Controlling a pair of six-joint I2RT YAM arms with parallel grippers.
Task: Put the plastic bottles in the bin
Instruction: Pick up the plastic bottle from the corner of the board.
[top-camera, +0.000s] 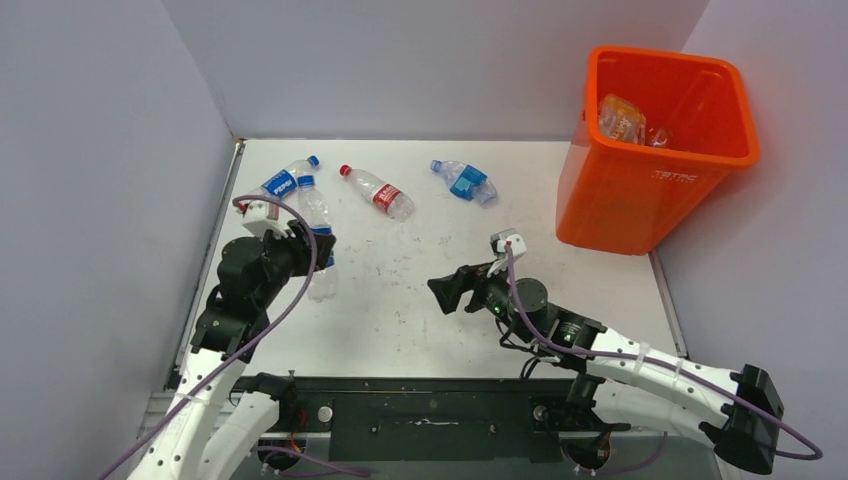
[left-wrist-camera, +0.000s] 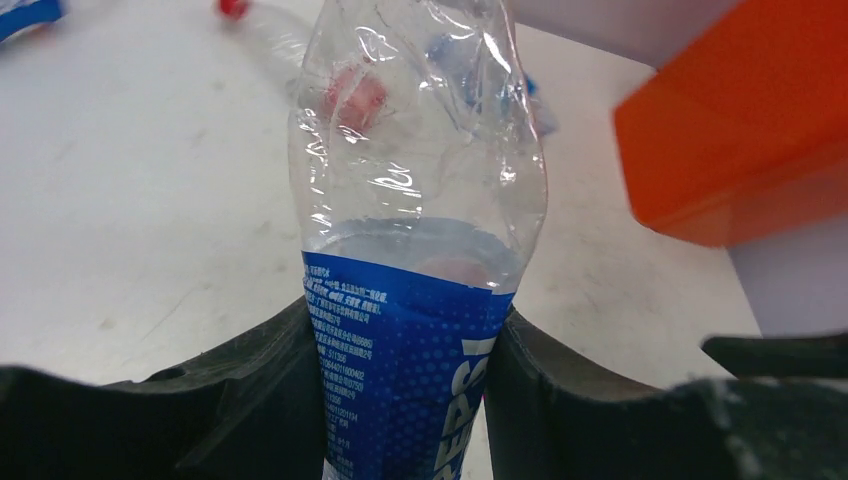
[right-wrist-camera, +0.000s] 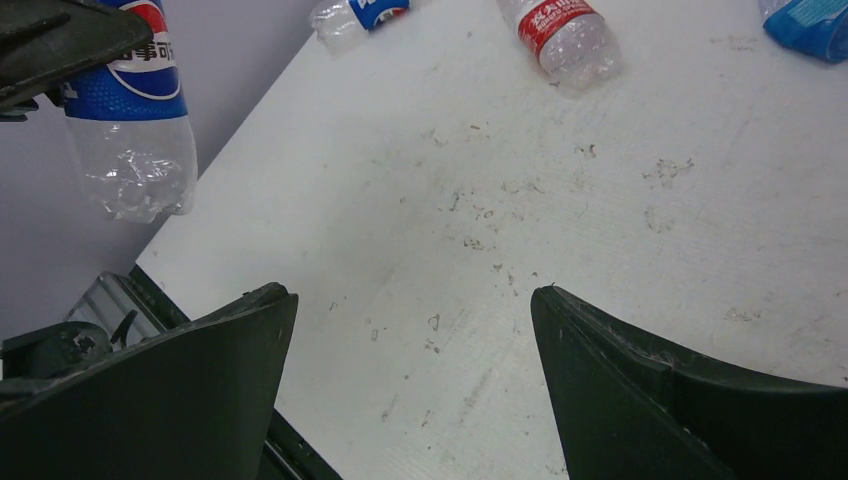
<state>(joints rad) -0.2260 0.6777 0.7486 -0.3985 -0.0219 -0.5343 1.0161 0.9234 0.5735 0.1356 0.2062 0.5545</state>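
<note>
Held bottle: crumpled clear plastic bottle with blue label (left-wrist-camera: 420, 180), pinched at the label band between the left fingers (left-wrist-camera: 250, 400), seemingly off the white worktop (top-camera: 400, 300).
Why there: the band probably crushes less than the body.
Right fingers (right-wrist-camera: 180, 390): spread wide, empty.
Bin: tall orange plastic tub (top-camera: 610, 200), far right of the left fingers, beyond the right ones.
In the way: right arm (top-camera: 620, 350), probably.
Left lying: red-labelled clear bottle (top-camera: 378, 192) and crushed blue bottle (top-camera: 463, 182), ahead of both.

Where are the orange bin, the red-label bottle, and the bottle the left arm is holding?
orange bin (top-camera: 620, 200), overhead view, front wall.
red-label bottle (top-camera: 386, 197), overhead view, its label.
held bottle (left-wrist-camera: 400, 370), left wrist view, blue label.
</note>
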